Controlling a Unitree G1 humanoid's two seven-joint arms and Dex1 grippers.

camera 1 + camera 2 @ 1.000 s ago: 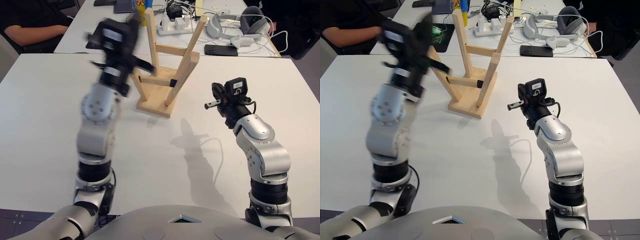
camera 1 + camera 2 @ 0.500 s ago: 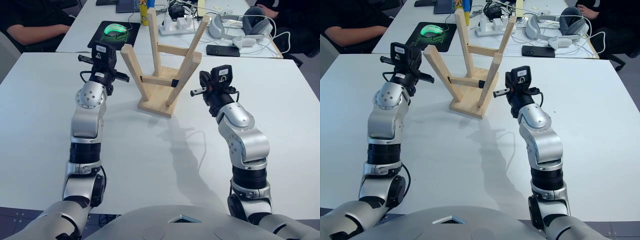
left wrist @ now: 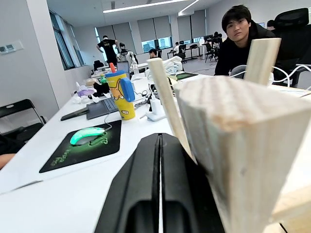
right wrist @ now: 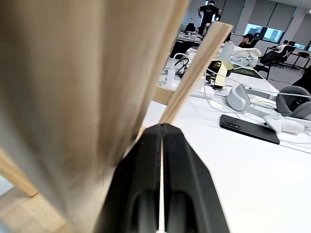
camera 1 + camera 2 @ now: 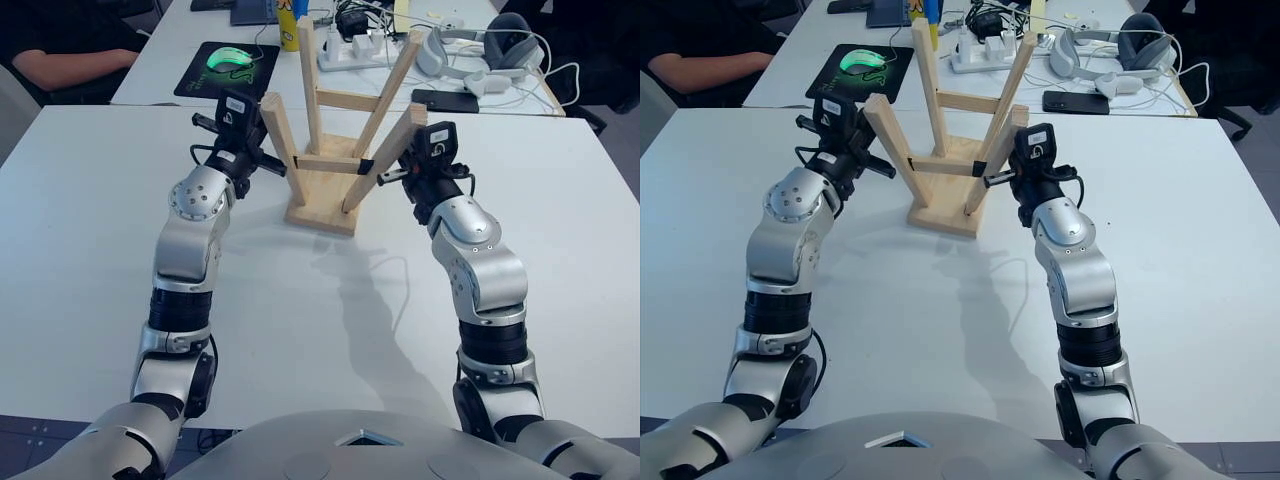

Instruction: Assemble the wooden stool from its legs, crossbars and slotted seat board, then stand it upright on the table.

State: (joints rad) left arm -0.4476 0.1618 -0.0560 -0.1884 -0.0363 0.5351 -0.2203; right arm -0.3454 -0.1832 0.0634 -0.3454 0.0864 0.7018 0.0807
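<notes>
The white table [image 5: 90,260] holds the wooden stool [image 5: 335,165]. It sits upside down, seat board [image 5: 322,213] flat on the table, between the fingers of the left gripper [image 5: 270,168] and right gripper [image 5: 384,177].

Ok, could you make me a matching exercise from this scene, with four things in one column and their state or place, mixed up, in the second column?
Things:
1. wooden stool
2. left gripper
3. computer mouse
4. black phone

States or places:
a. lit green, on a dark pad
b. upside down, seat on the table, legs pointing up
c. lying flat on the far table, on the right side
d. shut, next to a stool leg

Pairs: 1-b, 2-d, 3-a, 4-c
</notes>
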